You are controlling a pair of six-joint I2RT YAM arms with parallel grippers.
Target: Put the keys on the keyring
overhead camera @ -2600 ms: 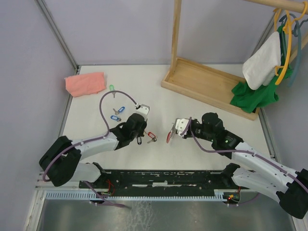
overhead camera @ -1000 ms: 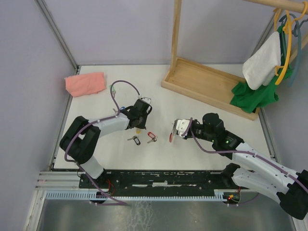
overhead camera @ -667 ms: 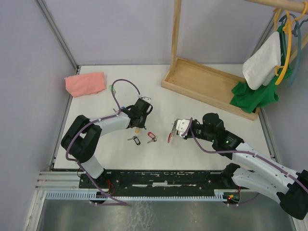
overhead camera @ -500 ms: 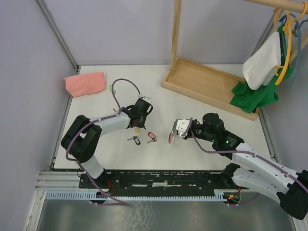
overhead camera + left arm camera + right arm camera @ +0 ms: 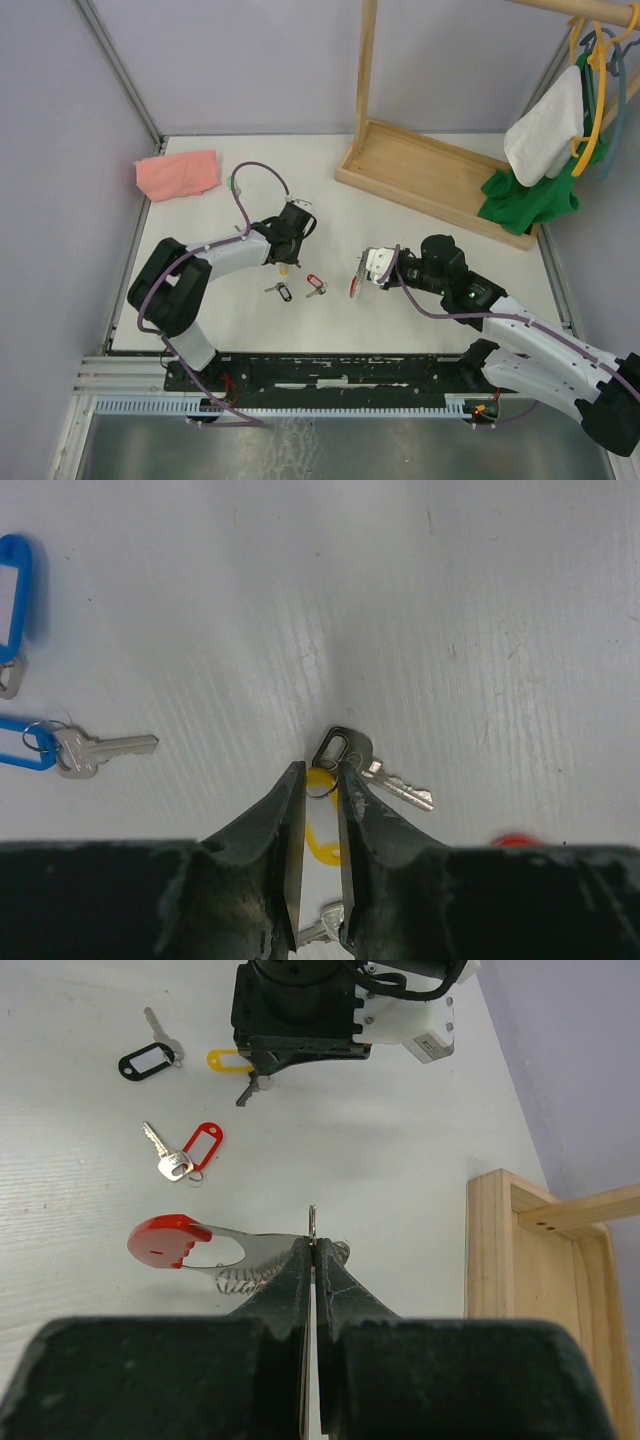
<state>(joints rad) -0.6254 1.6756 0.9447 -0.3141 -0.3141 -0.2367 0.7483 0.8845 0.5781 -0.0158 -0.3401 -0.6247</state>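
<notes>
My left gripper (image 5: 288, 262) is down on the table with its jaws closed narrowly on the yellow tag (image 5: 322, 832) of a key; that tag's silver key (image 5: 385, 776) lies just past the fingertips. The same yellow tag (image 5: 228, 1059) pokes out beside this gripper in the right wrist view. The black-tagged key (image 5: 280, 291) and red-tagged key (image 5: 316, 286) lie loose between the arms. Two blue-tagged keys (image 5: 25, 748) lie to the left. My right gripper (image 5: 365, 272) is shut on the keyring (image 5: 168, 1240), pinching its thin wire while the red crescent and coil (image 5: 235, 1278) stick out left.
A green-tagged key (image 5: 232, 183) lies near the pink cloth (image 5: 177, 173) at the back left. A wooden rack base (image 5: 430, 178) stands at the back right, with hangers, a white cloth and green fabric (image 5: 530, 195) at the far right.
The left arm left the black-tagged key and swung back to the yellow-tagged key; over the last second it has barely shifted. The right arm has held the keyring still.
</notes>
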